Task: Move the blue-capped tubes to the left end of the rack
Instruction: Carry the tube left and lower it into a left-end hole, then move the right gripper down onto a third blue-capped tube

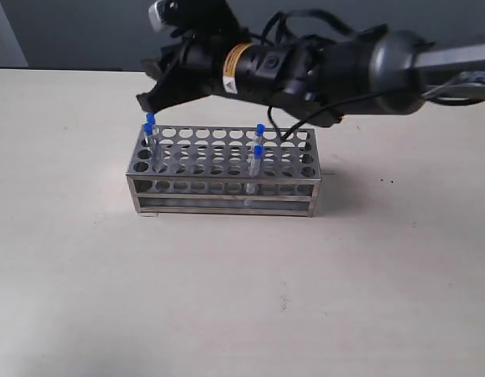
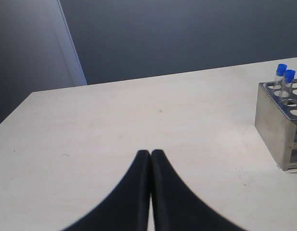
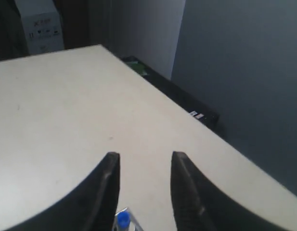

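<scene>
The steel rack [image 1: 223, 188] stands mid-table. Two blue-capped tubes [image 1: 148, 124] stand in holes at its left end, and two more [image 1: 259, 141] stand right of the middle. My right gripper [image 1: 150, 88] reaches across from the right and hovers open just above and behind the left-end tubes. In the right wrist view the right gripper [image 3: 145, 156] holds nothing, and one blue cap [image 3: 122, 220] shows low between its fingers. My left gripper [image 2: 150, 153] is shut and empty over bare table, with the rack [image 2: 276, 122] and the two left-end tubes [image 2: 285, 79] off to one side.
The right arm's thick black body [image 1: 305, 67] and its cables hang over the back of the rack. The table's far edge [image 3: 187, 118] drops off to a dark wall, and a white box [image 3: 40, 26] stands beyond it.
</scene>
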`<act>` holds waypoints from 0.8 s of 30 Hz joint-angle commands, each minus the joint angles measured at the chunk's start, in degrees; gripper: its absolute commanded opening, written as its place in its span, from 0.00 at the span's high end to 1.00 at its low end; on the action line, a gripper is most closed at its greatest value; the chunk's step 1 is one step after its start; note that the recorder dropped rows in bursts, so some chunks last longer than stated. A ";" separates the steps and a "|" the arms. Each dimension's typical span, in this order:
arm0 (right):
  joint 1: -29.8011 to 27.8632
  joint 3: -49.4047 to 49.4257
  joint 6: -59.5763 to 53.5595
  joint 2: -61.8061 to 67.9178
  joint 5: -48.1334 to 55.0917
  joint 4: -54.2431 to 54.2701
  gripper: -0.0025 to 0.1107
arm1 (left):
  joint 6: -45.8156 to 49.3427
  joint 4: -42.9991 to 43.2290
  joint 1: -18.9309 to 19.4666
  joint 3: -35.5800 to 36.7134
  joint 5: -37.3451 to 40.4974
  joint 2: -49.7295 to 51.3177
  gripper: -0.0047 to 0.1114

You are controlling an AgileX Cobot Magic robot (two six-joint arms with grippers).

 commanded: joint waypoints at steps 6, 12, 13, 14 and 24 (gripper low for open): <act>-5.59 27.26 -2.33 -22.37 -8.58 3.41 0.66 | -0.20 -0.04 -0.39 -0.11 -0.77 0.26 0.96; -5.85 42.25 -14.42 -22.85 -25.27 20.74 0.66 | -0.20 -0.04 -0.39 -0.11 -0.77 0.26 0.96; -5.85 42.78 -15.65 -22.25 -25.27 22.06 0.66 | -0.20 -0.04 -0.39 -0.11 -0.77 0.26 0.96; -5.85 43.14 -16.98 -21.29 -25.27 22.82 0.66 | -0.20 -0.04 -0.39 -0.11 -0.77 0.26 0.96; -5.85 42.80 -18.36 -8.60 -33.13 23.86 0.66 | -0.20 -0.04 -0.39 -0.11 -0.77 0.26 0.96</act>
